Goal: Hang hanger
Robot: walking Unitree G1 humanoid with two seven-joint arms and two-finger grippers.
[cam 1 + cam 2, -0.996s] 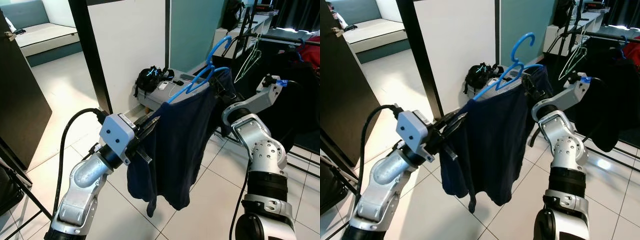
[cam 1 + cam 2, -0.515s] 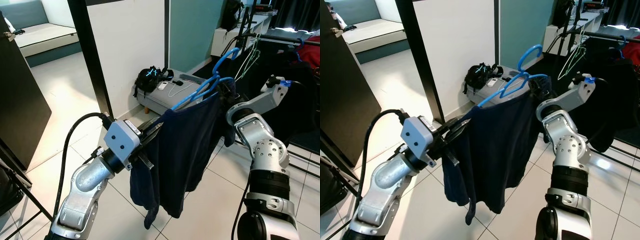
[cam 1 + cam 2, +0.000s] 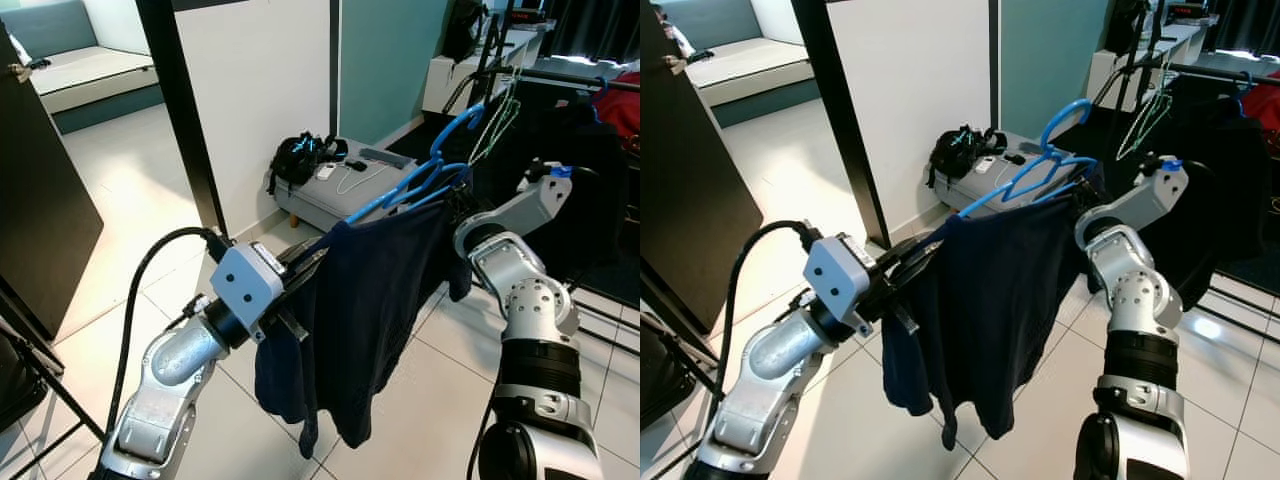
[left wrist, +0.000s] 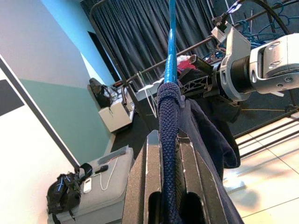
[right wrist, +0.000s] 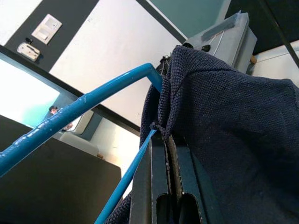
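A blue hanger (image 3: pixel 420 178) carries a dark navy garment (image 3: pixel 365 320) and is held in the air between my two arms. My left gripper (image 3: pixel 300 268) is shut on the hanger's left end, with the cloth pinched between its fingers (image 4: pixel 147 186). My right gripper (image 3: pixel 462 192) is shut on the right end, its fingers (image 5: pixel 149 186) clamping cloth and blue wire (image 5: pixel 84 107). The hook (image 3: pixel 1070 112) points up and toward a dark clothes rail (image 3: pixel 570 75) at the far right, where a pale green wire hanger (image 3: pixel 495 125) hangs.
A grey footstool with a black bag (image 3: pixel 300 155) and cables on it stands by the white wall (image 3: pixel 260 90). A black post (image 3: pixel 180 110) rises at the wall's left edge. Dark clothes (image 3: pixel 1230 190) hang under the rail. White tiled floor (image 3: pixel 120 180) lies around.
The right arm has lowered its end of the hanger and garment a little, while the left arm has barely moved.
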